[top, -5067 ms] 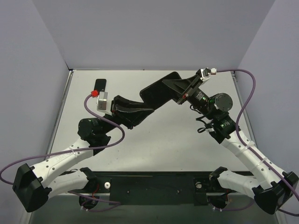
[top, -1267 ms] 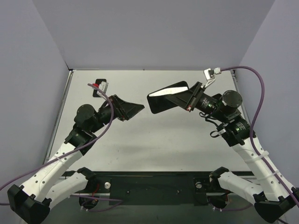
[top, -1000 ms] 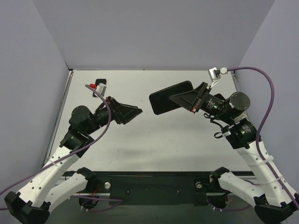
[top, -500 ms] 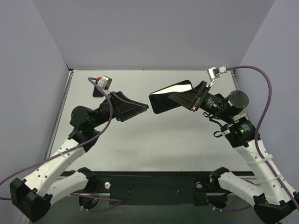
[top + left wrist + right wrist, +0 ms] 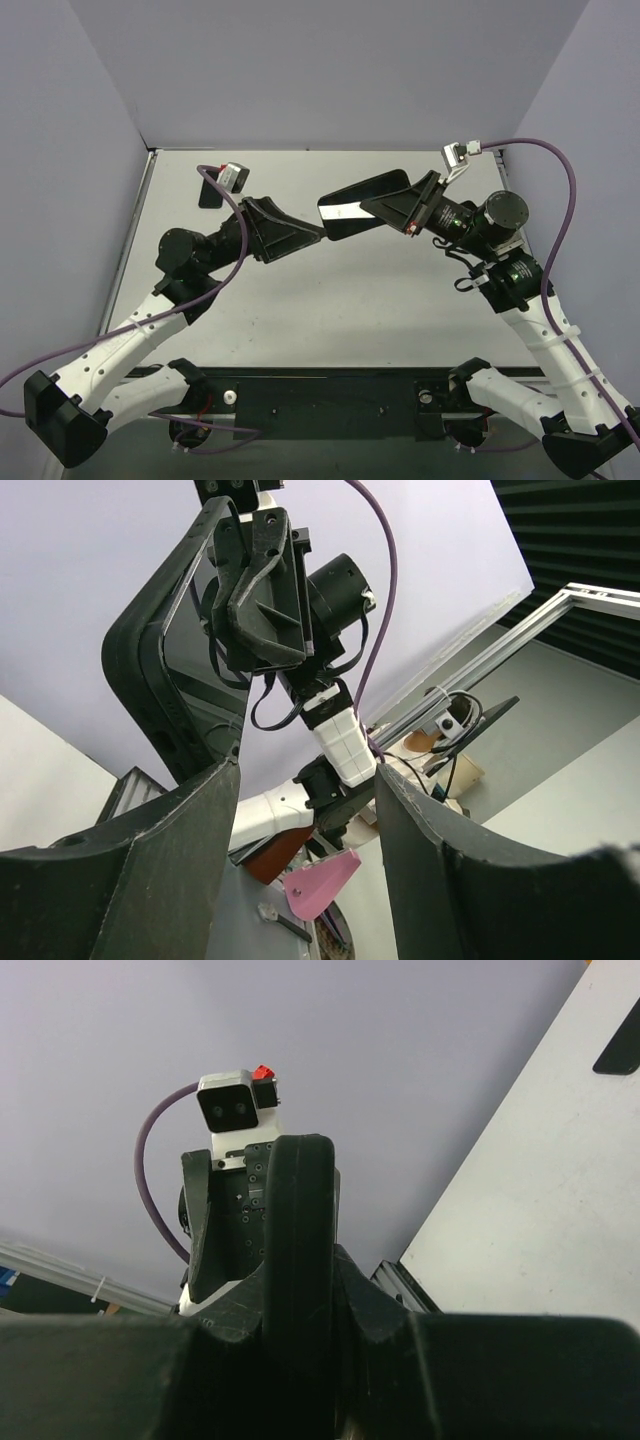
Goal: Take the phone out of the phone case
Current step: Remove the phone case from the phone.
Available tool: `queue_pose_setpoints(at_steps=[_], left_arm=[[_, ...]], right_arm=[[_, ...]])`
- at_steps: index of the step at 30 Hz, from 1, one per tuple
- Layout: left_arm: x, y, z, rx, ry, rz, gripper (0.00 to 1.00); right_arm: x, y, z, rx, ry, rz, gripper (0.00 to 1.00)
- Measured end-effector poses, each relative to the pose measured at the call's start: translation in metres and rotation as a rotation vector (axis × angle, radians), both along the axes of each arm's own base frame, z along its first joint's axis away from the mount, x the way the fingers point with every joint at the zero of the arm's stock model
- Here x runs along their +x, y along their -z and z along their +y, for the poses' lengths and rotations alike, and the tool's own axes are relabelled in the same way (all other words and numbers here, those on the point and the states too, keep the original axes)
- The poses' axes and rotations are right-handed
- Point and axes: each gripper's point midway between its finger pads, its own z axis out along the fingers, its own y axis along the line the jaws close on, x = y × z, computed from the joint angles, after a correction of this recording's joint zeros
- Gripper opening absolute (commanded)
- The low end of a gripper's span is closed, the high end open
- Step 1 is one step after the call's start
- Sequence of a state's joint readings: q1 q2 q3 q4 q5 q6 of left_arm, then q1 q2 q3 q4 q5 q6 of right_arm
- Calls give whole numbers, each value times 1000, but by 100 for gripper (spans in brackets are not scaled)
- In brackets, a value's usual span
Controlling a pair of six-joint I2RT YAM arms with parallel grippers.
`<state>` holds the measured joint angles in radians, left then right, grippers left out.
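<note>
The right gripper (image 5: 400,208) pinched the black rectangular phone case (image 5: 135,658) aloft. At its eight o'clock, the left gripper (image 5: 318,233) hovered spread. The glossy phone (image 5: 343,210) seemingly sat inside, not yet extracted.

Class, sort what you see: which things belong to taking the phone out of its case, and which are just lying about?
In the job: phone case, held aloft by the right gripper; left gripper, jaws open, near its end.
Lying about: small black object on the table, far left.
</note>
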<state>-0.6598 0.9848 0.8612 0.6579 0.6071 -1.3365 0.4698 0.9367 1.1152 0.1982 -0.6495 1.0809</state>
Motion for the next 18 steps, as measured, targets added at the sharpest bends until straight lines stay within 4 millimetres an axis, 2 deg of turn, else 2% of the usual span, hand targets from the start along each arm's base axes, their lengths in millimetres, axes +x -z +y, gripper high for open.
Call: queue_pose_setpoints(at_steps=[18], left_arm=[[-2,3,-10,-7,33,16,67]], right_arm=[[5,-12,-3,45,28,-15,0]])
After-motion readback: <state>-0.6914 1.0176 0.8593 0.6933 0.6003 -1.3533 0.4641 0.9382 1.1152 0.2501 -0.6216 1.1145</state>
